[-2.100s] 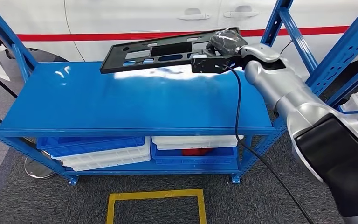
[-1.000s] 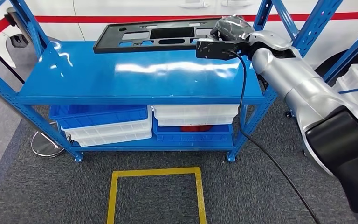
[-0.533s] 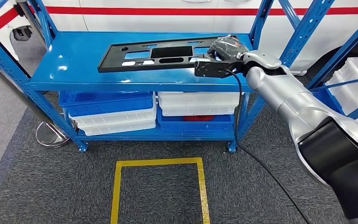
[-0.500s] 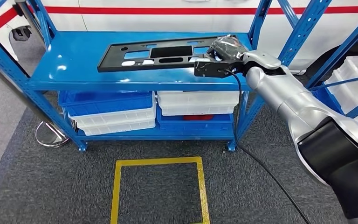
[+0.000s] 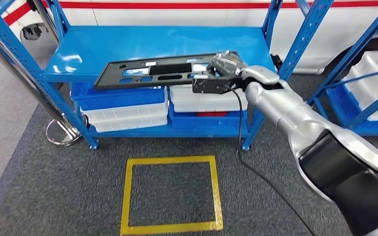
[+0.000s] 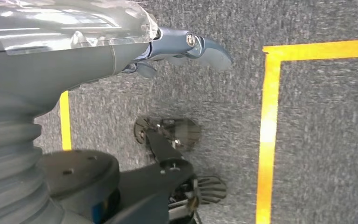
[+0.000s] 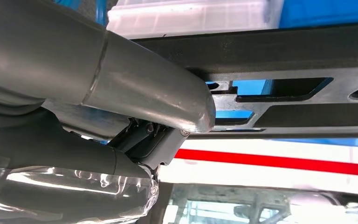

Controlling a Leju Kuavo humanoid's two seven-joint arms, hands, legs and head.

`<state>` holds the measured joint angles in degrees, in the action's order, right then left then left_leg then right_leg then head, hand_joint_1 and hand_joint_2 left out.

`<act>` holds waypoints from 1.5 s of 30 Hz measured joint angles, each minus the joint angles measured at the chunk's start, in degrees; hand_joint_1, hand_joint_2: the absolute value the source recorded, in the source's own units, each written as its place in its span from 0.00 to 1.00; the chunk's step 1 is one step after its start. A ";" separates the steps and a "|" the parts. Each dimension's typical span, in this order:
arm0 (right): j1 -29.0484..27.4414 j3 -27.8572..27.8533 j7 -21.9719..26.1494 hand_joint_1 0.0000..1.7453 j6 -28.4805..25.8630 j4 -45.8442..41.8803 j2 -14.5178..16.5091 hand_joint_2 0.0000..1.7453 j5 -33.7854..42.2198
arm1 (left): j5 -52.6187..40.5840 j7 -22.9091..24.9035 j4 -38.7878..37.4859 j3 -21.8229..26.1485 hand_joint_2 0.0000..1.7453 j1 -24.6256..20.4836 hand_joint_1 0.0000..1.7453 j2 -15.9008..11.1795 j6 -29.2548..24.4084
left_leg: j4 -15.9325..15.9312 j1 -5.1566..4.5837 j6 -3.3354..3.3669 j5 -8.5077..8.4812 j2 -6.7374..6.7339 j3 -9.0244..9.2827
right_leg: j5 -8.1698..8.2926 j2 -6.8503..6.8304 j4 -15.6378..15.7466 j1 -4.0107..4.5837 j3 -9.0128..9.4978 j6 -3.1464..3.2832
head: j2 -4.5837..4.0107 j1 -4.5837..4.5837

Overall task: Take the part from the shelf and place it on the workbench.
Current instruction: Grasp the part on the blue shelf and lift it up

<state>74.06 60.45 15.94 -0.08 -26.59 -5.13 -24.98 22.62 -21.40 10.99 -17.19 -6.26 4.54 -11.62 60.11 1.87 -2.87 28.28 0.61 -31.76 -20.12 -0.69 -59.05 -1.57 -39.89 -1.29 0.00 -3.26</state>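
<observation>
So the part (image 5: 157,73), that long black plastic panel with all the cutouts, is pinched at one end by the right hand (image 5: 220,69), fingers wrapped over the edge and thumb underneath per the right wrist view. It's held roughly flat and now hangs out past the front lip of the blue shelf (image 5: 78,59), nothing under it. A couple seconds back it was over the shelf top near the back, and the whole view has shifted too, so the robot looks like it's backing off. I'd say the pickup is done and the carry away from the shelf has started.

Left hand (image 6: 186,46) hangs down over the grey carpet, fingers loosely apart, holding nothing.

On the lower shelf there are stacked bins: blue bin (image 5: 123,96) over a white one on the left, white bin (image 5: 206,101) over blue on the right, with something red (image 5: 211,113) peeking between. More white trays (image 5: 374,73) sit on the rack off to the right.
</observation>
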 joint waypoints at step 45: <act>-49.77 -33.71 14.88 0.94 -11.60 -20.14 -7.62 0.00 14.31 | -1.69 0.33 0.00 -0.02 1.00 0.34 0.00 0.26 -1.85 | -2.06 -1.57 3.85 -3.28 -0.59 -1.65 | -6.40 0.39 -0.08 1.23 7.00 0.22 | 0.00 -0.07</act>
<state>24.29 26.74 30.82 -11.68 -46.73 -12.75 -10.66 20.93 -21.07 10.99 -17.20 -5.92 4.80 -13.46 58.06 0.30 0.98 25.00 0.02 -33.41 -26.52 -0.30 -59.12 -0.34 -32.89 -1.07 0.00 -3.33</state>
